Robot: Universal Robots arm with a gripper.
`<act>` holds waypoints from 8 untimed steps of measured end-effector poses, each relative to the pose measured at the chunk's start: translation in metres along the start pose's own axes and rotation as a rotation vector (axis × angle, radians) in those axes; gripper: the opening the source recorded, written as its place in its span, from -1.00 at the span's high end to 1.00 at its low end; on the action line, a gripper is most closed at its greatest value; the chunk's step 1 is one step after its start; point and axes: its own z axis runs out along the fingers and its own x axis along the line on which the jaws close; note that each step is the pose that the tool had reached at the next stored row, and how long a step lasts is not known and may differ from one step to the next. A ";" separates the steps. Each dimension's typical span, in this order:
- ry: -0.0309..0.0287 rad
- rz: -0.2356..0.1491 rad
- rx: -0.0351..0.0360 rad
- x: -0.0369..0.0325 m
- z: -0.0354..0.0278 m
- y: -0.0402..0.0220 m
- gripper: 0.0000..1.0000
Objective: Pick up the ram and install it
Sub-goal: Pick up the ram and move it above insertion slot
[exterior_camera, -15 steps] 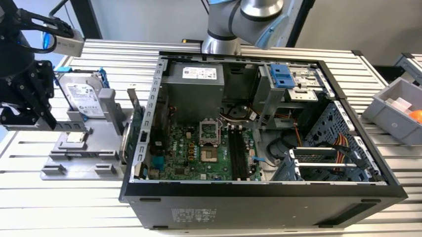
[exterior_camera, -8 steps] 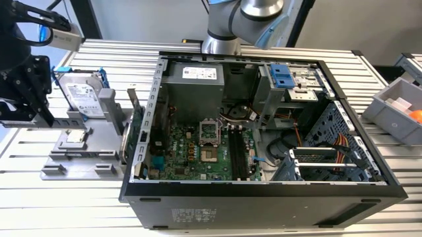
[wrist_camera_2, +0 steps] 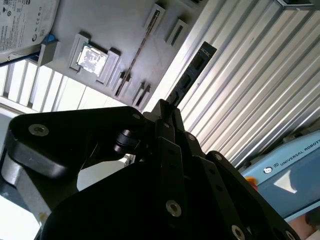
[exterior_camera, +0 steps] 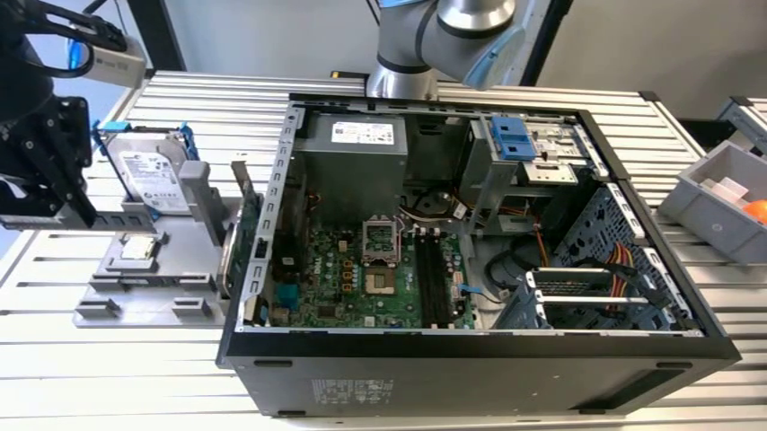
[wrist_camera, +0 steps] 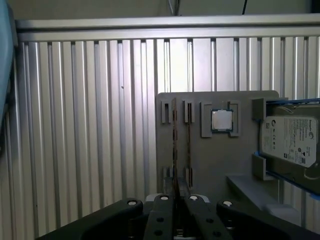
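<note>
In the second wrist view the ram [wrist_camera_2: 192,72] is a thin dark stick seen almost edge-on, jutting out from between my fingertips over the ribbed table. My gripper [wrist_camera_2: 167,112] is shut on its middle. In the first wrist view the ram [wrist_camera: 174,145] appears as a narrow vertical edge rising from the gripper [wrist_camera: 175,197], in front of the grey fixture plate [wrist_camera: 240,165]. In the exterior view the gripper [exterior_camera: 50,193] hangs at the far left, above and beside the grey fixture [exterior_camera: 144,269], well away from the open computer case [exterior_camera: 480,350].
The fixture carries a hard drive [exterior_camera: 150,180] and a square processor [wrist_camera: 221,120]. A thin strip [wrist_camera: 189,145] sits in its neighbouring slots. Inside the case, the motherboard [exterior_camera: 348,287] has long black slots [exterior_camera: 434,274], cables and a drive cage. A grey bin [exterior_camera: 725,202] stands at the exterior view's right.
</note>
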 end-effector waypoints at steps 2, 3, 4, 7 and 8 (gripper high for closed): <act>0.0012 0.000 -0.0001 -0.0006 -0.0008 0.0001 1.00; 0.0026 0.000 0.0000 -0.0012 -0.0012 0.0002 1.00; 0.0036 0.000 -0.0003 -0.0012 -0.0020 0.0002 1.00; 0.0034 0.000 0.0000 -0.0013 -0.0039 0.0002 1.00; 0.0034 0.000 0.0000 -0.0013 -0.0047 0.0002 1.00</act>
